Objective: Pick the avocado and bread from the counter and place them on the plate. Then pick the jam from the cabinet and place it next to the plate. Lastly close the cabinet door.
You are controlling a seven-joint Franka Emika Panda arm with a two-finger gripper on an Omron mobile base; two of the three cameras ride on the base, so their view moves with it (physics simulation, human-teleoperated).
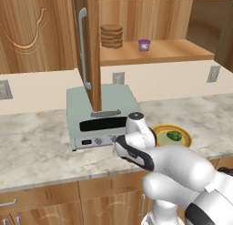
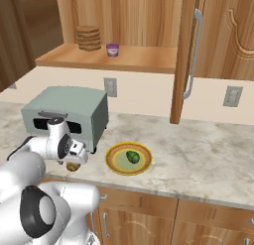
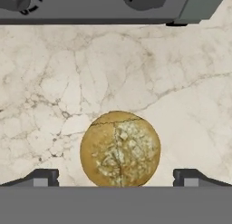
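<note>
Hand (image 3: 116,177) wide open, fingertips flanking bread (image 3: 120,149); nothing held

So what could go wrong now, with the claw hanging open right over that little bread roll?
The bread is round, so the open gripper could squeeze it out sideways. It lies close to the toaster oven, which the hand might bump. The avocado already sits on the plate; dropping bread there could knock it.
</note>
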